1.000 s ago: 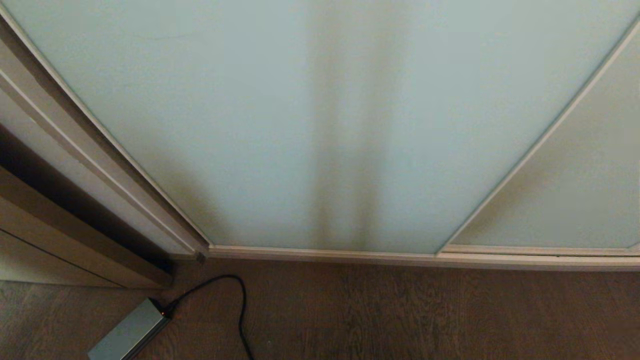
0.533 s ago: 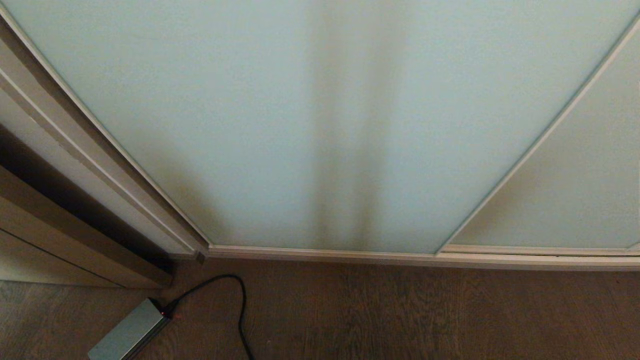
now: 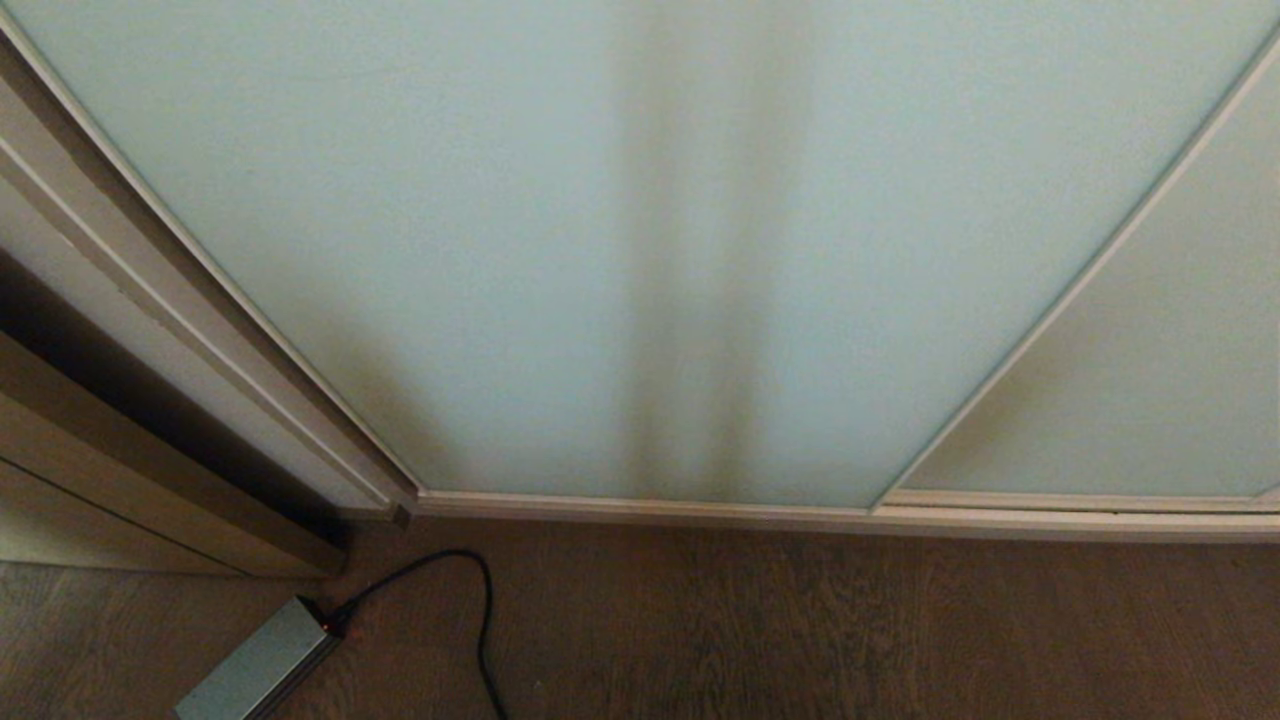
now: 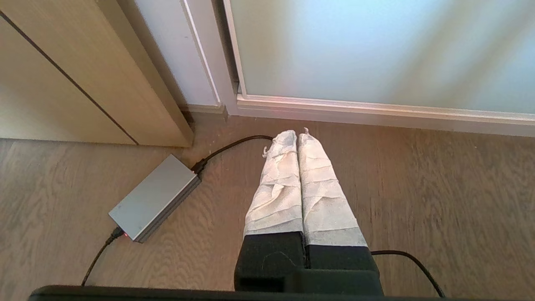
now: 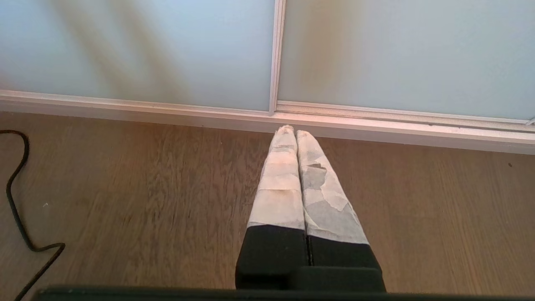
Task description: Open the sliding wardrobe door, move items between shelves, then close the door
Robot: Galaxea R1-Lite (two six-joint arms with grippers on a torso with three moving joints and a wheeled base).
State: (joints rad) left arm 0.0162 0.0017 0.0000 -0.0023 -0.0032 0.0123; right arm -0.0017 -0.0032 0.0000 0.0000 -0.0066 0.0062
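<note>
The sliding wardrobe door (image 3: 560, 250) stands closed above the floor (image 3: 800, 620), unchanged in the head view from a second ago. Near its bottom rail, the left gripper (image 4: 297, 134) and right gripper (image 5: 294, 130) hover with taped fingers pressed together, empty. A grey box (image 4: 152, 197) lies beside the door's left corner.

The frosted pale blue-green sliding wardrobe door (image 3: 620, 250) stands fully closed, upright.
</note>
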